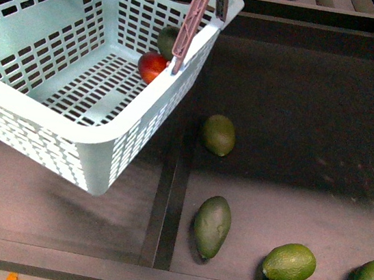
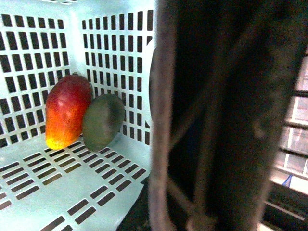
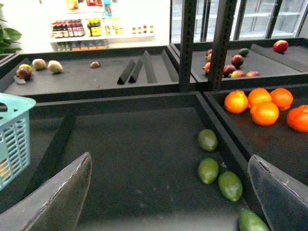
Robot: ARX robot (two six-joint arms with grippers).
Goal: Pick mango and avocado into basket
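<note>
The turquoise basket (image 1: pixel 57 81) hangs tilted at the upper left, above the dark shelf. Inside it, against the far wall, the red-orange mango (image 1: pixel 152 66) lies beside the dark olive avocado (image 1: pixel 167 41). The left wrist view shows the mango (image 2: pixel 67 110) and avocado (image 2: pixel 102 121) touching each other on the slotted bottom. My left gripper (image 2: pixel 192 183) is shut on the basket's brownish-grey handle (image 1: pixel 194 23), which fills that view up close. My right gripper (image 3: pixel 168 197) is open above a dark shelf tray, with nothing between its fingers (image 3: pixel 57 197).
Several loose avocados lie in the tray to the right of the basket, among them a dark one (image 1: pixel 212 225) and a brighter one (image 1: pixel 289 263). A raised divider (image 1: pixel 165 199) splits the shelf. Oranges (image 3: pixel 262 108) fill the neighbouring bin, and dark upright posts (image 3: pixel 185 43) stand behind it.
</note>
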